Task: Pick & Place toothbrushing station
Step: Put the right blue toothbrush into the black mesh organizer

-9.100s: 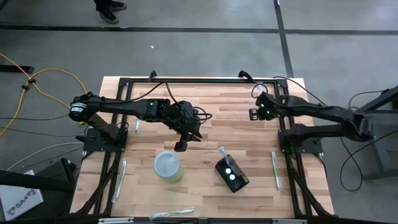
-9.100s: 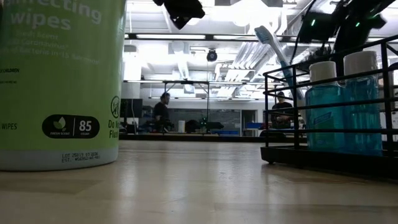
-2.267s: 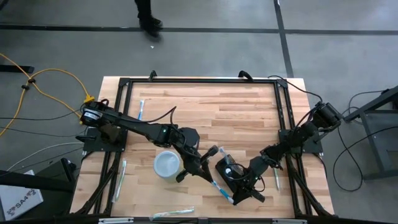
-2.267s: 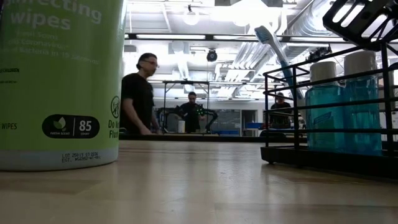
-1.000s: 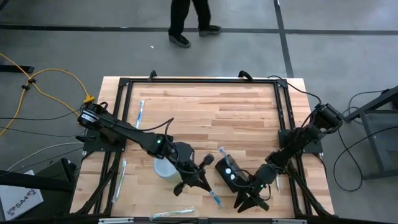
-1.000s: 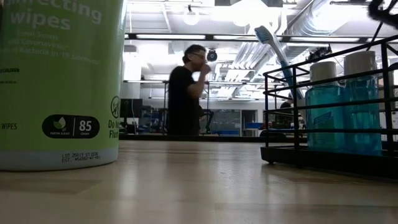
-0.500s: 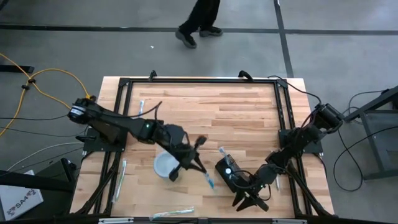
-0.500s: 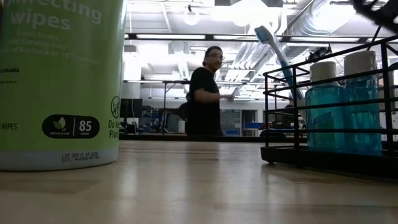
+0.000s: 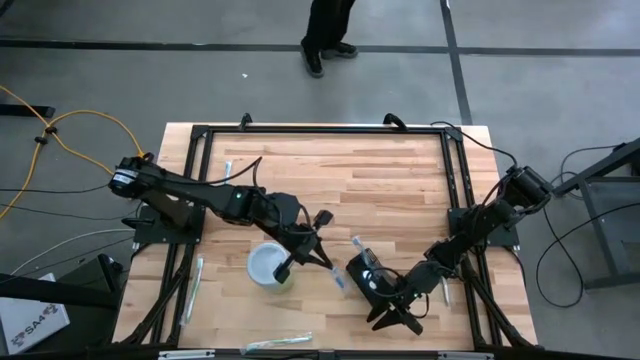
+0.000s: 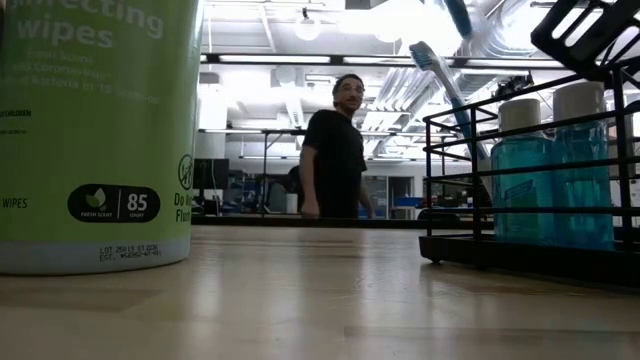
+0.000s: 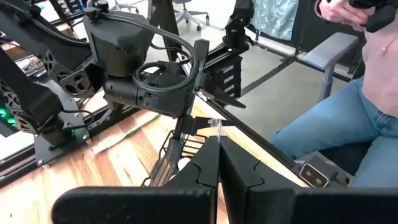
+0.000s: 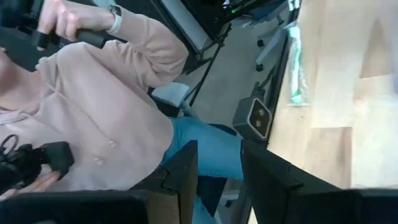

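Wooden table [image 9: 400, 180], seen from above: your toothbrushing station [image 9: 366, 277] sits toward 5 o'clock from the middle, a black block with a pale toothbrush [image 9: 357, 246] standing at its 12 o'clock end. The right gripper [image 9: 393, 318] is just beside the station's 5 o'clock corner; its fingers are spread and point on toward 8 o'clock with nothing between them. The left gripper [image 9: 322, 262] hangs between the station and the wipes canister [image 9: 262, 263], which stands at 9 o'clock from the station. A blue toothbrush [image 9: 337, 281] slants off the tip of the left gripper. A person [image 9: 325, 30] stands on the floor beyond the table's 12 o'clock edge.

From table height, you see the station [image 10: 520, 258] as a black wire rack holding two blue bottles [image 10: 525, 175], with the pale toothbrush [image 10: 440, 75] leaning out of it. The blue toothbrush [image 10: 458, 15] hangs above. The green canister [image 10: 90, 130] fills the 9 o'clock side, and a person [image 10: 335, 150] stands in the room behind.

In the left wrist view the fingers [image 11: 208, 165] are clenched together on a thin pale sliver, apparently the brush handle; the right arm [image 11: 143, 74] is just ahead.

In the right wrist view the fingers [image 12: 183, 168] stand apart, released, with a seated person [image 12: 106, 124] beyond them
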You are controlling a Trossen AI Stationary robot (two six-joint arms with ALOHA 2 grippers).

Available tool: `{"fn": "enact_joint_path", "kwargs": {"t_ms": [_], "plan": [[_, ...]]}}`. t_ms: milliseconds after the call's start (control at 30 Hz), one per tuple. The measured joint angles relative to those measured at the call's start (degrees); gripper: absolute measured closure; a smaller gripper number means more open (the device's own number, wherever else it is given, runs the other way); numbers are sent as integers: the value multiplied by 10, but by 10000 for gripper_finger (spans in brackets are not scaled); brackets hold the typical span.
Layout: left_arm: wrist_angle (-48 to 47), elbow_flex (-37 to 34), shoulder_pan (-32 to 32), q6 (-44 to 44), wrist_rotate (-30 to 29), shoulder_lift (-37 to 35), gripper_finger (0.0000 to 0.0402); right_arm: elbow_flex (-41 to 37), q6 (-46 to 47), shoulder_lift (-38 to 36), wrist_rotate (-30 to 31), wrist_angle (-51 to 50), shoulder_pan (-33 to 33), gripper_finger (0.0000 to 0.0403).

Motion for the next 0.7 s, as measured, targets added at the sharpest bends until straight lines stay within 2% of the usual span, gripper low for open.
{"fn": "enact_joint_path", "kwargs": {"t_ms": [300,500,600,700], "plan": [[-13,0,0,-8,0,-14,401,0,-15,-1,29,-4,0,290],[-21,0,0,-16,0,-21,401,0,-52,-49,42,-8,4,290],[-20,0,0,-17,0,-22,401,0,-74,-88,53,-45,17,290],[-20,0,0,-17,-1,-22,401,0,-75,-130,99,-123,34,290]]}}
